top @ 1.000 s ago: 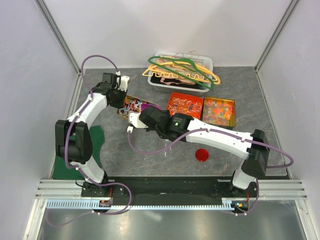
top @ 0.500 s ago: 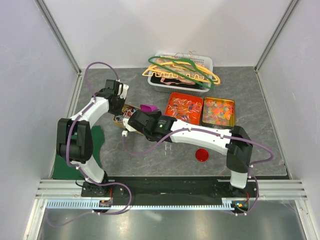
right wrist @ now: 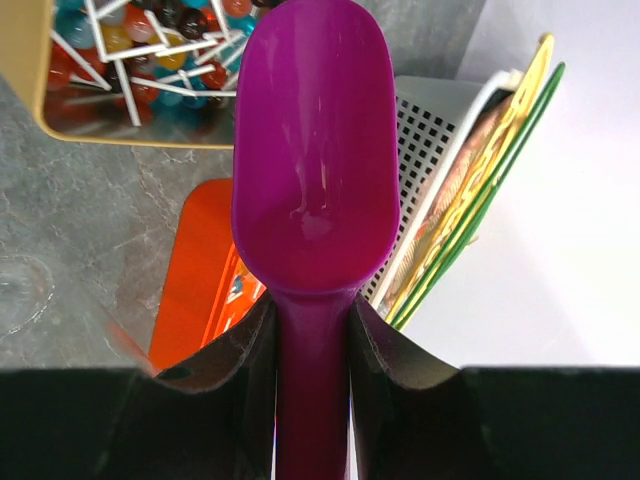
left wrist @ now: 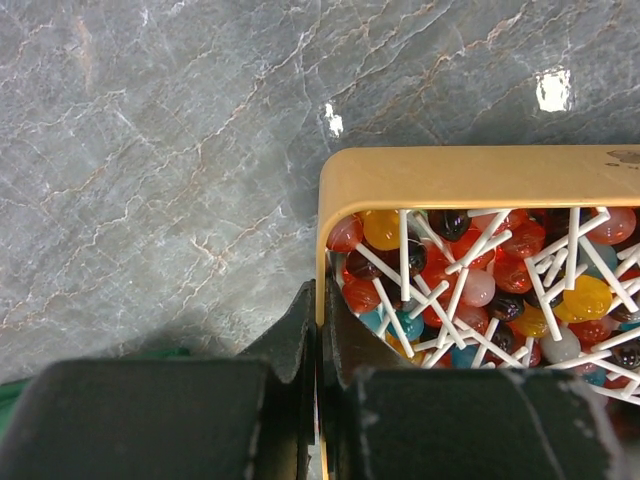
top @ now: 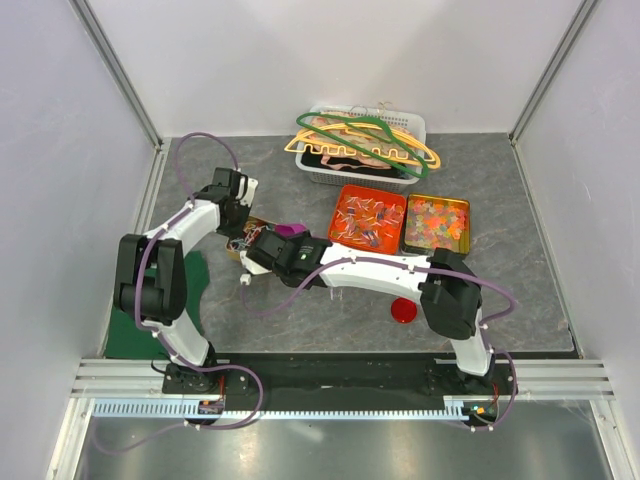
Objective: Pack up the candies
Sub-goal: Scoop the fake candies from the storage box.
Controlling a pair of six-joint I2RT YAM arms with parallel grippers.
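The candies [top: 368,215], small wrapped sweets, fill an orange tray [top: 345,192] at the middle back. My right gripper [top: 283,240] [right wrist: 312,340] is shut on the handle of an empty purple scoop [right wrist: 315,150] [top: 292,230], which hangs between that tray and a yellow tin of lollipops [left wrist: 470,280]. My left gripper [left wrist: 322,330] [top: 238,225] is shut on the yellow tin's side wall [left wrist: 322,240], one finger inside and one outside. In the right wrist view the tin [right wrist: 25,90] lies at the upper left and the orange tray [right wrist: 195,270] below it, beside the scoop.
A white basket [top: 412,125] [right wrist: 425,150] of big coat hangers [top: 360,140] stands at the back. A second yellow tin [top: 465,205] of orange and yellow sweets lies right of the orange tray. A red lid [top: 404,310] lies near the front. A glass rim [right wrist: 20,290] shows at the left.
My right arm has folded and carried the scoop left, toward the lollipop tin. The left gripper has kept its hold on the tin, which shifted slightly nearer and left.
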